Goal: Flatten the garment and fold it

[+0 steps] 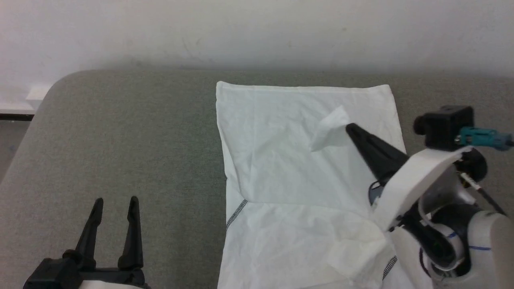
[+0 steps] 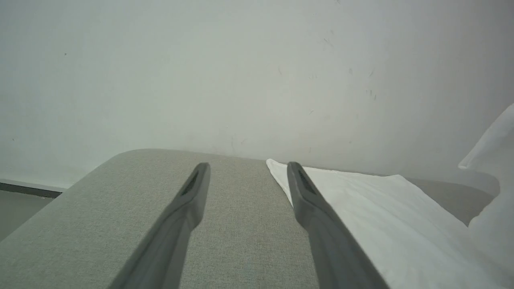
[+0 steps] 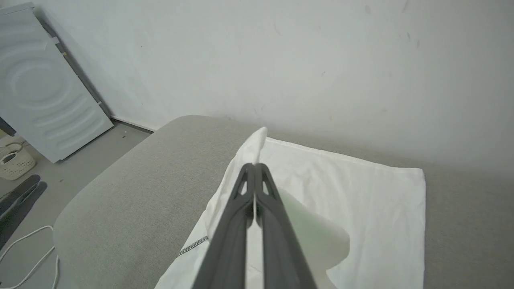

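The garment (image 1: 281, 160), white with dark zigzag stitching at its seams, lies mostly flat on the grey padded table (image 1: 120, 132), right of the middle. My right gripper (image 1: 348, 127) is shut on a lifted flap of the garment (image 1: 331, 128), held above the spread cloth. In the right wrist view the flap (image 3: 257, 140) pokes out past the closed right gripper (image 3: 255, 164) and a fold hangs beneath the fingers. My left gripper (image 1: 116, 199) stands open over bare table at the lower left, holding nothing. In the left wrist view the left gripper (image 2: 247, 165) sits beside the garment's (image 2: 381, 208) left edge.
A white wall (image 1: 257, 32) runs close behind the table. The table's rounded left corner (image 1: 52, 88) drops to the floor. The right wrist view has a white appliance (image 3: 40, 88), a small basket (image 3: 14, 164) and a white cable (image 3: 24, 257) on the floor at the left.
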Robot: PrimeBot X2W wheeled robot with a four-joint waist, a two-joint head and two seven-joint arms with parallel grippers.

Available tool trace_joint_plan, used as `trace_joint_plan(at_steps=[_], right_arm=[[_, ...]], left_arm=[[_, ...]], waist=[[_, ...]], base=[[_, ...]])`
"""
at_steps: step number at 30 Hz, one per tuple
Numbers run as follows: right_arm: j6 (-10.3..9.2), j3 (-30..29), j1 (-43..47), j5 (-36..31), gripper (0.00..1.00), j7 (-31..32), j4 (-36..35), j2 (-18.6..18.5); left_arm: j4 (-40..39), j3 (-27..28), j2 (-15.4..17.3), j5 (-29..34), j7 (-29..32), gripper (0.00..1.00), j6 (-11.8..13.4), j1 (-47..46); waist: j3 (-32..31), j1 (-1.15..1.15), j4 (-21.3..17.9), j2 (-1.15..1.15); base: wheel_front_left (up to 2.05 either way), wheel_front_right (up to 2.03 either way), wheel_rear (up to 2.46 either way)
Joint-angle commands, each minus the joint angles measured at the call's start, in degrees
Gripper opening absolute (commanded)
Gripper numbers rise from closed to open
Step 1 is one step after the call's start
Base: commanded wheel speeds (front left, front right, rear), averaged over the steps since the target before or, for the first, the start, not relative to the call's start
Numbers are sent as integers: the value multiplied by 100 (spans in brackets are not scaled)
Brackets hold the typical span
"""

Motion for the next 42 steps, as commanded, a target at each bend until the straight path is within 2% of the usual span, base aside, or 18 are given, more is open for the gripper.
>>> trace_joint_plan(at_steps=[1,8,15,25,26,27,28,32,35,38,42], right_arm=[[-5,110,31,-28,0,-71,69,32],[-5,1319,-12,-35,0,-690,1070,119],[-5,2556,-246,-571,0,-1647,2414,130],[-5,3319,-495,40,0,-2584,3951,132],[-5,3363,-541,115,3,-2634,4050,132],[-5,3416,-595,175,33,-2694,4129,132],[-5,3444,-647,252,100,-2768,4185,132],[-5,3509,-796,669,100,-2929,4200,132],[-5,3263,-849,862,100,-3020,4023,132],[-5,2636,-802,672,100,-3125,3726,132],[-5,1277,-470,-228,100,-3290,2939,-20]], left_arm=[[21,-15,33,64,7,100,16,25],[131,-144,21,95,37,100,12,-86],[295,-305,57,212,67,100,-7,-288],[434,-477,74,274,121,100,-29,-507],[440,-476,81,275,121,100,-23,-509],[443,-472,91,278,122,100,-18,-506],[441,-468,102,277,126,100,-13,-500],[387,-453,138,271,160,100,13,-470],[304,-427,147,250,183,100,49,-437],[183,-384,160,235,171,100,92,-371],[23,-401,173,252,146,100,113,-285]], waist=[[29,0,120,0],[146,0,465,0],[234,0,787,0],[241,0,1002,0],[228,0,986,0],[210,0,962,0],[190,0,930,0],[107,0,757,0],[60,0,602,0],[45,0,415,0],[76,0,187,0]], base=[[0,0,0],[0,0,0],[0,0,0],[0,0,0],[0,0,0],[0,0,0],[0,0,0],[0,0,0],[0,0,0],[0,0,0],[0,0,0]])
